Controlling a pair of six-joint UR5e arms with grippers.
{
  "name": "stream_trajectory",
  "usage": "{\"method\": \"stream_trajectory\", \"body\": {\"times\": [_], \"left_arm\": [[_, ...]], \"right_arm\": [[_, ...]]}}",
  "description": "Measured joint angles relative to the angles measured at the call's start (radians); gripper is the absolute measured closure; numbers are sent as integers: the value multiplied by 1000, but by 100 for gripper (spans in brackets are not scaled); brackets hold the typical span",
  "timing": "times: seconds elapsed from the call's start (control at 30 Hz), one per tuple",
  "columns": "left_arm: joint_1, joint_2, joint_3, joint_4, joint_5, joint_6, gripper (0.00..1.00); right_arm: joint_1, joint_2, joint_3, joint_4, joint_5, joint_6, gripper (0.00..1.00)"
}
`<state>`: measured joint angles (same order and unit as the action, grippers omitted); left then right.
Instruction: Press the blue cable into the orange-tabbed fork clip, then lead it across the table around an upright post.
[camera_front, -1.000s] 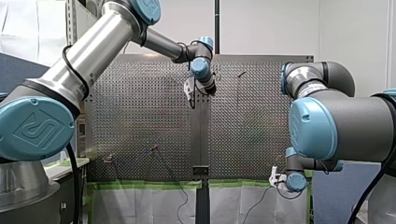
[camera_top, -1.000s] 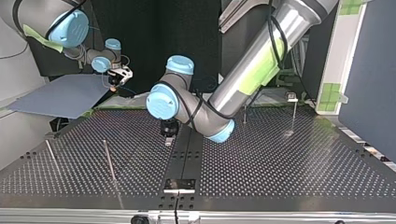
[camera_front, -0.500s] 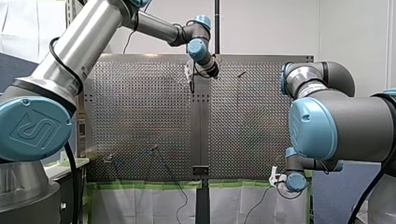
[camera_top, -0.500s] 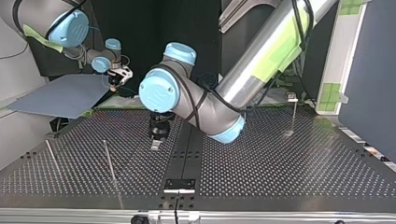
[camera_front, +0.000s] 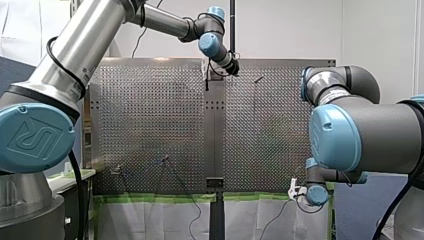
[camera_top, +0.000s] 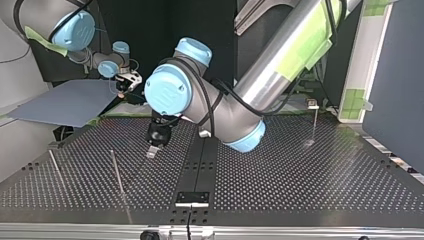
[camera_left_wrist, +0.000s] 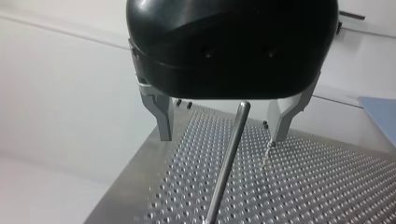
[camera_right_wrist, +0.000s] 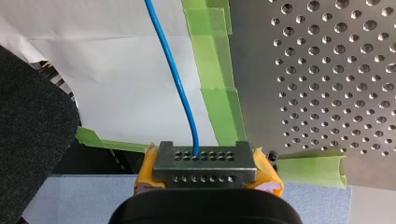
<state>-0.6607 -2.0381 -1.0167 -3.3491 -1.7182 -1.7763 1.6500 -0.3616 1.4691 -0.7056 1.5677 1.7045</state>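
My right gripper (camera_right_wrist: 203, 156), with yellow pads, is shut on the blue cable (camera_right_wrist: 180, 88), which runs straight ahead from it over white paper. It hangs off the table's near edge in the front view (camera_front: 296, 190), and shows as my right gripper (camera_top: 125, 82) at the top view's far left. The blue cable (camera_front: 180, 185) drops from a small clip (camera_front: 163, 161) on the table. My left gripper (camera_left_wrist: 222, 135) is open and empty, and an upright post (camera_left_wrist: 229, 158) stands ahead between its metal fingers. In the top view my left gripper (camera_top: 152, 150) hovers just beside that post (camera_top: 117, 172).
A second thin post (camera_top: 54, 165) stands at the top view's left. A taller post with a small head (camera_top: 313, 117) is at the right. Another small fixture (camera_front: 116, 170) sits left of the clip. Green tape (camera_right_wrist: 219, 93) lines the perforated table's edge (camera_right_wrist: 327, 70).
My left arm has reached further across the table, carrying its open gripper toward the top view's left and closer to the post. My right arm has stayed put with the cable.
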Motion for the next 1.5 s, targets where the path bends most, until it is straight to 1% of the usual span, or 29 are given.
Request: {"method": "stream_trajectory", "body": {"times": [0.07,0.17,0.2,0.3,0.4,0.53,0.67,0.8,0.9,0.97,1.07,1.3,1.5], "left_arm": [[-1,5,0,2,17,9,1],[-2,15,0,9,40,15,1],[-2,17,0,11,46,16,1],[-2,23,0,15,68,13,1],[-3,24,0,15,88,6,1],[-5,24,0,17,113,0,1],[-9,24,0,26,151,-17,1],[-11,24,0,30,167,-46,1],[-11,23,0,28,170,-71,1],[-11,20,0,27,168,-90,1],[-11,10,0,21,161,-105,1],[-11,1,0,-4,114,-98,1],[-12,1,0,-54,65,-89,1]], "right_arm": [[4,-5,5,5,-5,-5,100],[21,-22,22,22,-22,-22,100],[28,-30,29,31,-31,-30,100],[40,-57,28,57,-57,-41,100],[45,-85,25,85,-85,-51,100],[48,-127,25,127,-119,-58,100],[48,-163,24,163,-129,-61,100],[48,-194,24,197,-134,-60,100],[48,-201,24,213,-137,-61,100],[47,-201,24,218,-141,-60,100],[45,-199,24,220,-150,-60,100],[44,-194,24,220,-166,-60,100],[43,-189,24,220,-170,-61,100]]}}
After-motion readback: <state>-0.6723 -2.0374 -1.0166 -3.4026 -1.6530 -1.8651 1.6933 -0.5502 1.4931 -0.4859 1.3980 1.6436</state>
